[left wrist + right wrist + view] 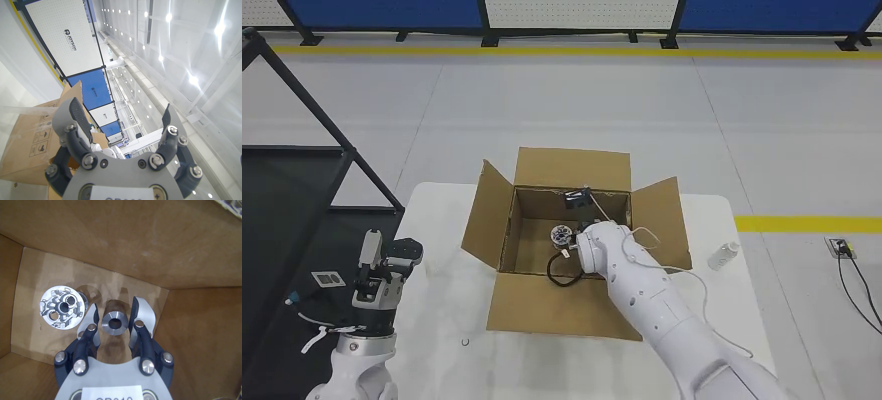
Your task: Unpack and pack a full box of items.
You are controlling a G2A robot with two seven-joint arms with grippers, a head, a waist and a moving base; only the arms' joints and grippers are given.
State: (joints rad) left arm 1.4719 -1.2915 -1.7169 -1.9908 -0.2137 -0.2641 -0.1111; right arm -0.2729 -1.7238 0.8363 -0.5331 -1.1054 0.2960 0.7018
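Right gripper (pixel 115 302), narrow around the cylinder (pixel 115 314), seemingly not touching, may tip it toward the nine-o'clock disc (pixel 62 309) if closing off-centre.

dark logo and a line of capitals, brand print, on the white pegboard panel (pixel 62 37). same mark again, smaller, on the blue panel (pixel 92 92) next along. black handling pictograms (pixel 42 135) run down the side of the cardboard box (pixel 22 151): up-arrows, a glass, an umbrella. white sticker (pixel 122 193) on my left wrist plate, second sticker (pixel 112 393) on my right one, both with characters cut off at the edge, unreadable.
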